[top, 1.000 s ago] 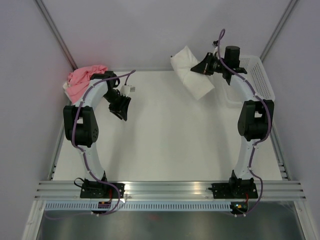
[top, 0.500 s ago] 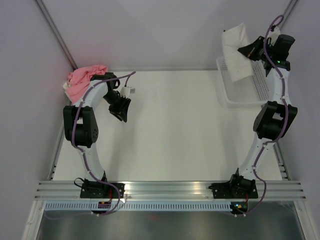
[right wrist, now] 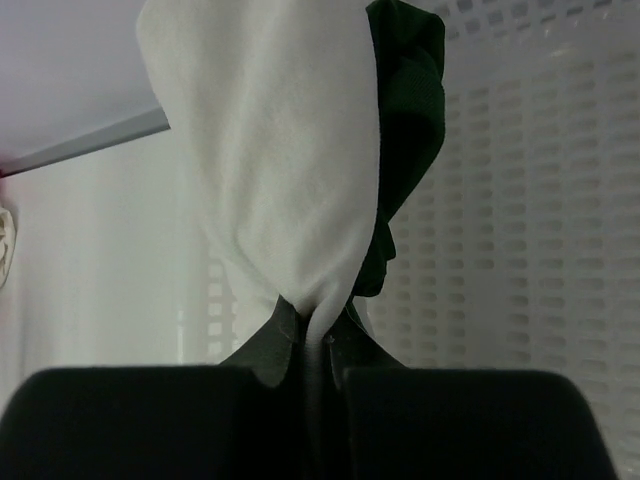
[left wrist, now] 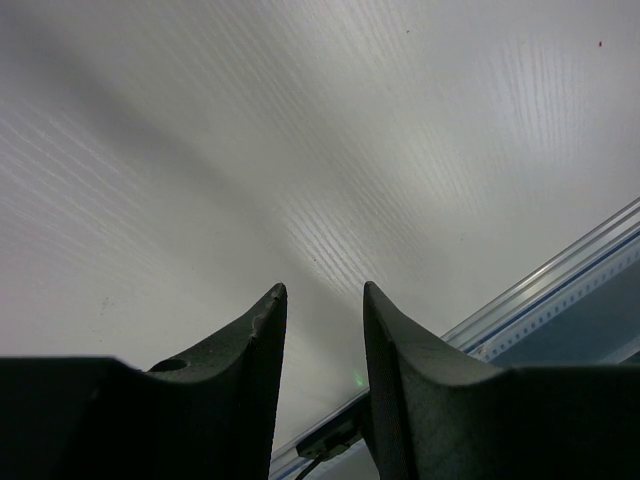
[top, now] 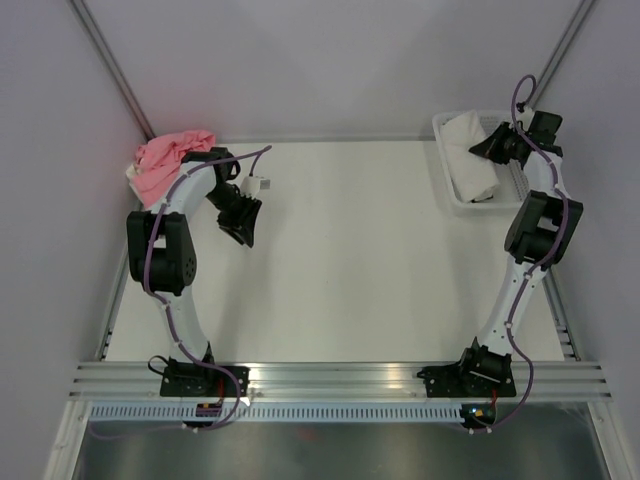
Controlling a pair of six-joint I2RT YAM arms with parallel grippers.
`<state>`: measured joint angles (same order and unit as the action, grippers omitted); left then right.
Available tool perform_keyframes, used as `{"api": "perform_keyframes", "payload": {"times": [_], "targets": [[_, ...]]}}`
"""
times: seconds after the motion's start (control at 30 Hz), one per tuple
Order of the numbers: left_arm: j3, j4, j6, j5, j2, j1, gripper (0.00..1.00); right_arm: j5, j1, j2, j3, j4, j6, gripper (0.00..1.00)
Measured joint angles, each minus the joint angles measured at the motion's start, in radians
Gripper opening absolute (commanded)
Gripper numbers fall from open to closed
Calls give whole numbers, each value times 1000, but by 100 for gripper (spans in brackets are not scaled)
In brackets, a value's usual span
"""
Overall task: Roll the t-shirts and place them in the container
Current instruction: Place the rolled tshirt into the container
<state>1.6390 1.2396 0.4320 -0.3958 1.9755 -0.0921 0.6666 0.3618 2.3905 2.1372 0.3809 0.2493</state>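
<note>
2 robot arms work over a flat white table [top: 350, 270]. The left arm [top: 160, 250] bends over the table's left side, and the left gripper [left wrist: 325, 292] hangs just above bare table, its 2 dark fingers [left wrist: 250, 340] parted with nothing between them. A silver aluminium rail [left wrist: 560, 290] crosses the corner of its wrist view. In the far left corner a crumpled pink cloth t-shirt [top: 168, 160] lies heaped against the wall. The right arm [top: 540, 225] stretches to the far right corner, where a white plastic mesh basket [right wrist: 520, 200] sits. The right gripper [right wrist: 315, 325] is clenched on a fold of a cream-white cloth t-shirt [right wrist: 270, 150], a thick bundle that from above lies inside the basket's outline. Whether it rests on the basket's bottom cannot be told. Dark green cloth shows at the cream bundle's edge, part of the same bundle.
</note>
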Motion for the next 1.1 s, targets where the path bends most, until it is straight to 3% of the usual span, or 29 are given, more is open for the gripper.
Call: {"api": "perform_keyframes", "payload": {"times": [0.3,0.53,0.6,0.67,0.7,1.1], "targets": [[-2,0,-8,2,0,0,43,-8,-13,52,-78,-68,79,0],[-3,0,-10,2,-5,0,43,-12,-25,84,-100,-135,155,18],[-3,0,-10,2,-6,0,43,-11,-26,97,-99,-143,168,32],[-3,0,-10,2,-6,0,43,-15,-26,108,-99,-141,168,38],[-3,0,-10,2,-6,0,43,-19,-26,109,-99,-137,164,48],[-2,0,-10,2,-6,0,43,-175,-34,60,-37,6,27,56]]}}
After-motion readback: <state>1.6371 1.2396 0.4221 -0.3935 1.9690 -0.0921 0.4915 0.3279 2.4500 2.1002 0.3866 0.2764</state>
